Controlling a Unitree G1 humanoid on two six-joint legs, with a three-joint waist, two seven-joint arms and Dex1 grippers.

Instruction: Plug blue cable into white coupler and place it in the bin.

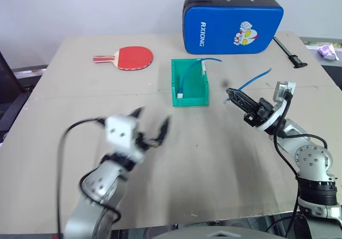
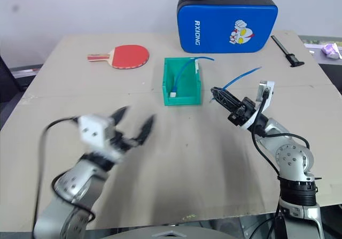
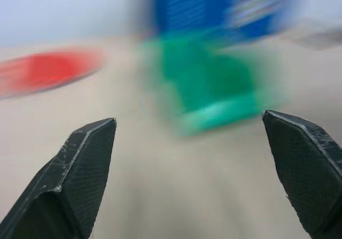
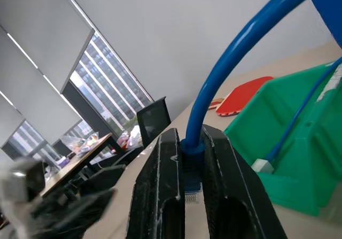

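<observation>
My right gripper (image 1: pixel 230 93) is shut on one plug end of the blue cable (image 1: pixel 255 79), which arcs up and away to the right, above the table. In the right wrist view the fingers (image 4: pixel 160 196) pinch the plug, with the cable (image 4: pixel 235 57) curving overhead. The green bin (image 1: pixel 189 101) stands left of that gripper; another thin blue cable (image 1: pixel 187 74) ending in a white block (image 1: pixel 180 95) lies in it. My left gripper (image 1: pixel 153 117) is open and empty in front of the bin, blurred, and its fingers (image 3: pixel 85 164) stand wide apart. The white coupler is the white block in the bin.
A large blue padded case (image 1: pixel 233 24) stands at the table's far edge behind the bin. A red table-tennis paddle (image 1: pixel 131 58) lies far left of the bin. A black tool (image 1: pixel 288 53) lies near the far right corner.
</observation>
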